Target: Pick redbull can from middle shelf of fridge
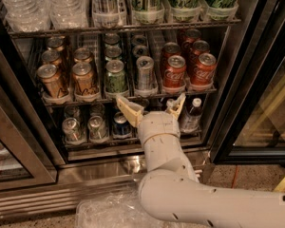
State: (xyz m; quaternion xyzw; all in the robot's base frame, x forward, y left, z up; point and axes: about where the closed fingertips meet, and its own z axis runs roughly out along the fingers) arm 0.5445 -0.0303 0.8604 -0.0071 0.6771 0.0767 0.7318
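Note:
The fridge (249, 56) stands open in front of me. Its middle shelf (128, 95) is a wire rack with gold, green, silver and red cans. The redbull can (145, 73) is the slim silver-grey can at the front, between the green can (115, 77) and the red Coca-Cola cans (174, 72). My gripper (150, 106) is open just below the shelf's front edge, right under the redbull can. Its left finger (126, 109) and right finger (177, 106) point up and apart. It holds nothing.
Gold cans (51, 80) fill the left lanes. The upper rack (133, 25) holds clear bottles and tall green cans. The lower rack has silver and blue cans (97, 127) and small bottles (192, 113). A dark door frame (228, 141) stands at the right; crinkled plastic (109, 210) lies below.

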